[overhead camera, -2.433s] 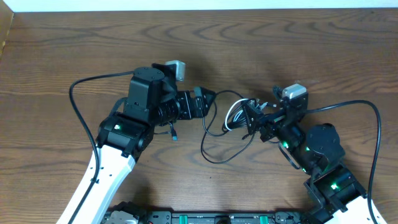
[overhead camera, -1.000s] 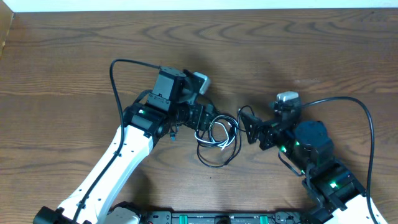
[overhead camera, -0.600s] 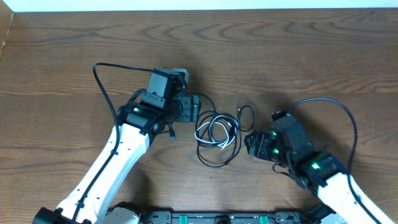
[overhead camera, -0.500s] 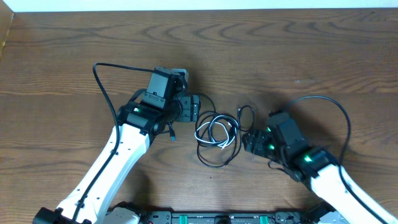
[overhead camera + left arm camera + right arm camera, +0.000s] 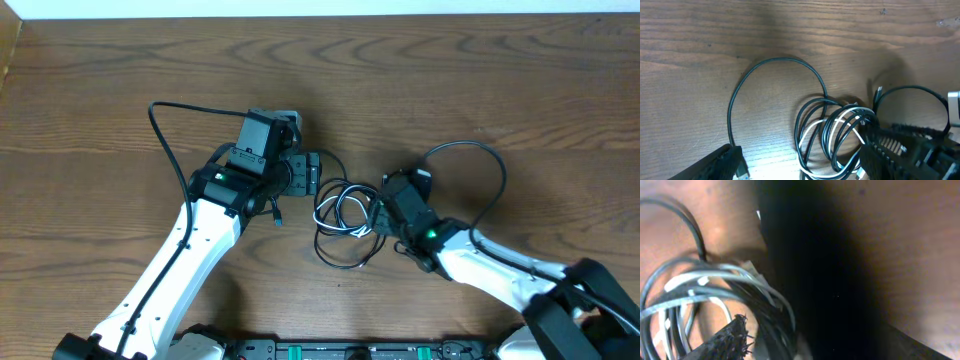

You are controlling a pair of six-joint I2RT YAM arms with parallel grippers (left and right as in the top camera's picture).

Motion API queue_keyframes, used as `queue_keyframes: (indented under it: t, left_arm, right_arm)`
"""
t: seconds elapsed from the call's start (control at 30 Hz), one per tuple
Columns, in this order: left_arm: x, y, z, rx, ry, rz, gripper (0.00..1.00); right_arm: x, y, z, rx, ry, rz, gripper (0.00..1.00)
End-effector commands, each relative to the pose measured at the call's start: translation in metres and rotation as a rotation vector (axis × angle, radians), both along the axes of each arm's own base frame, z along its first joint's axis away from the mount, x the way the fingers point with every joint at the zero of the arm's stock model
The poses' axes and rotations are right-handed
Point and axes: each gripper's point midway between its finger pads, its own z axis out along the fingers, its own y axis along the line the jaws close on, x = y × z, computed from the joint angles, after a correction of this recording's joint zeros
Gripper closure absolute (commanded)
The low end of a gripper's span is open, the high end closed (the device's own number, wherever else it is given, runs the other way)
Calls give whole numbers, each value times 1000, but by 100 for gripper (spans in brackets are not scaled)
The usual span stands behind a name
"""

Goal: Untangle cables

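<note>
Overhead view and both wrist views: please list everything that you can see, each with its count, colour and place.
cables: apparently three, one white and two black, tangled in one bundle at the table's middle
table: one, brown wood, under everything
arm cables: two, thick black, one looping off each arm
left gripper: one, black, open, left of the bundle
right gripper: one, black, at the bundle's right edge, jaws unclear
</note>
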Motion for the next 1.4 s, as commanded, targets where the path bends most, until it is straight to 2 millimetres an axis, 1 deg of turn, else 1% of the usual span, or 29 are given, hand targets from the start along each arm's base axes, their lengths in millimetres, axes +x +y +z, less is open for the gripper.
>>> queue_keyframes:
  t: [0.0,0.03,0.1,0.13,0.17,0.2,0.23,0.27,0.37,0.4,0.5,0.53,0.6,0.7,0.8,0.83,0.87,0.93,0.97,1.03,1.1,1.17,1.23,1.33,1.37]
  left_arm:
    - [1,4,-3,10,7,16,20]
    - [1,4,-3,10,7,17,20]
    - [1,4,-3,10,7,16,20]
    - [1,4,-3,10,7,16,20]
    - [1,4,-3,10,7,16,20]
    - [1,4,-3,11,7,16,20]
    - [0,4,-3,12,10,16,20]
    - [-1,4,-3,10,13,14,20]
    - [-3,4,-4,11,23,13,20]
    - [-3,4,-5,12,26,13,20]
    - [-7,6,-7,20,43,12,20]
    - [-8,6,-8,22,48,13,20]
    - [-10,7,-9,26,58,13,20]
    - [-10,7,-9,26,58,13,20]
    - [-10,7,-7,21,49,12,20]
    - [-10,6,-5,16,44,10,20]
    - [-10,3,0,-5,33,-1,20]
    - [-10,-1,7,-30,13,-12,20]
    - [-11,-6,17,-61,-17,-48,20]
    - [-14,-17,32,-110,-59,-115,20]
    - [-21,-33,52,-188,-113,-217,20]
    - [-31,-46,71,-258,-162,-313,20]
    - [-42,-54,89,-317,-202,-390,20]
    - [-60,-62,109,-391,-232,-471,20]
    - [-66,-64,115,-414,-238,-492,11]
  right_arm:
    - [4,-6,-15,-55,-7,-51,33]
    - [8,-2,-14,-54,-19,-46,34]
    - [14,-2,-15,-92,-35,-48,40]
    - [14,-1,-19,-119,-26,-36,48]
    - [14,-1,-23,-136,-6,-32,54]
    - [13,0,-26,-153,13,-29,56]
    - [13,1,-29,-182,44,-21,61]
    - [14,3,-29,-205,61,-6,68]
    - [15,10,-29,-258,107,35,96]
    - [14,12,-27,-263,125,44,99]
    - [13,17,-14,-264,155,76,99]
    - [15,17,-7,-268,150,85,99]
    - [21,15,14,-266,116,112,99]
    - [27,9,58,-230,34,149,99]
    - [24,3,103,-174,-38,218,99]
    - [21,-1,117,-149,-56,230,99]
    - [12,-9,144,-86,-87,252,99]
    - [3,-19,166,-21,-107,246,99]
    - [-6,-26,184,25,-136,281,99]
    - [-15,-31,199,51,-174,334,99]
    - [-22,-39,209,60,-199,361,99]
    - [-27,-47,214,36,-220,379,99]
    - [-31,-53,217,12,-236,397,99]
    - [-39,-52,222,-39,-288,510,99]
    - [-41,-51,224,-56,-311,555,99]
